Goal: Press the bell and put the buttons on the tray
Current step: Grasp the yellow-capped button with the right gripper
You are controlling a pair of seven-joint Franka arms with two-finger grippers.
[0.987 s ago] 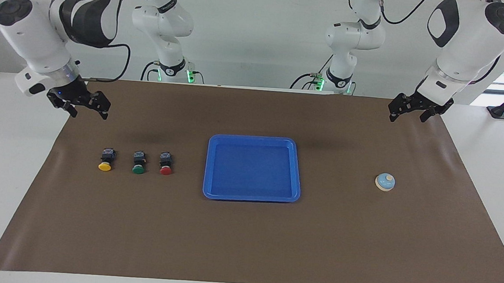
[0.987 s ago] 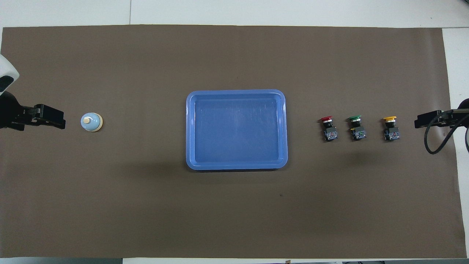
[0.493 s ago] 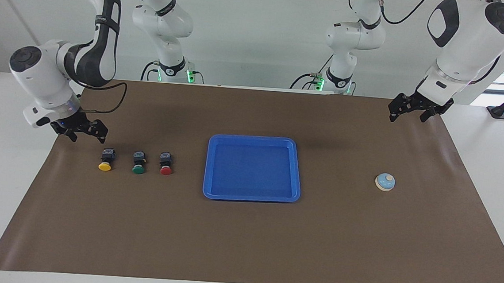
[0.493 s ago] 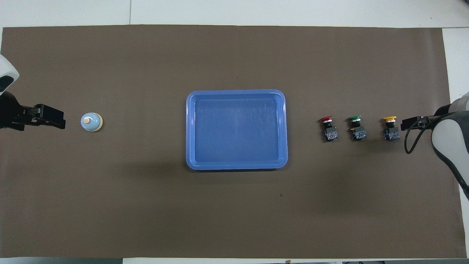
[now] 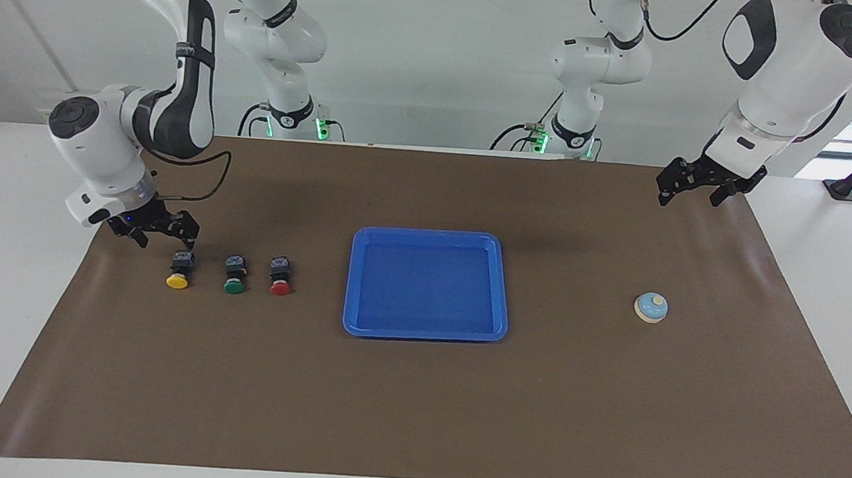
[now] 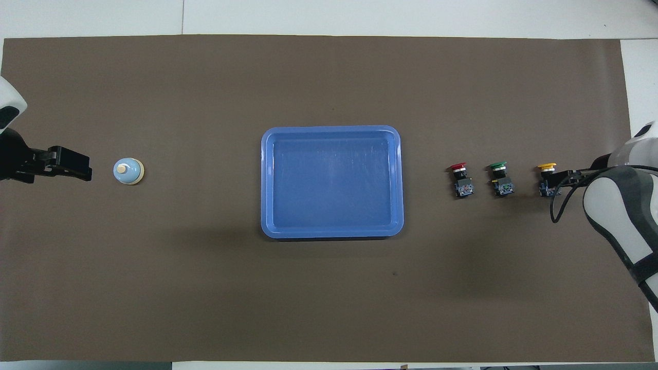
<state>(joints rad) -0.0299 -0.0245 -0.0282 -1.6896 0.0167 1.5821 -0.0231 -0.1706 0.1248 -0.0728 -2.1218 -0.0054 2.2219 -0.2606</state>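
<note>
Little of the task looks done. The tray [image 5: 499, 289] sits bare in the middle of the brown mat [image 5: 414, 403], with nothing in it. The three buttons stand in a row on the mat toward the right arm's end: yellow button [image 5: 179, 270] outermost, green button [image 5: 234, 274] in the middle, red button [image 5: 280, 276] nearest the tray. The bell [image 5: 651, 307] stands alone toward the left arm's end, well apart from the tray, and nothing touches it; whether it has been pressed cannot be told. All three placements are left.

The right gripper [image 5: 160, 232] hangs low, just beside the yellow button on the side nearer the robots, jaws spread and empty; it looks set to take that button first. The left gripper [image 5: 692, 189] waits raised over the mat's edge near its own base, released and empty.

Against the earlier frames, the right gripper has dropped from high above the mat's corner and moved in toward the yellow button. The left gripper, bell, tray and buttons have not moved
</note>
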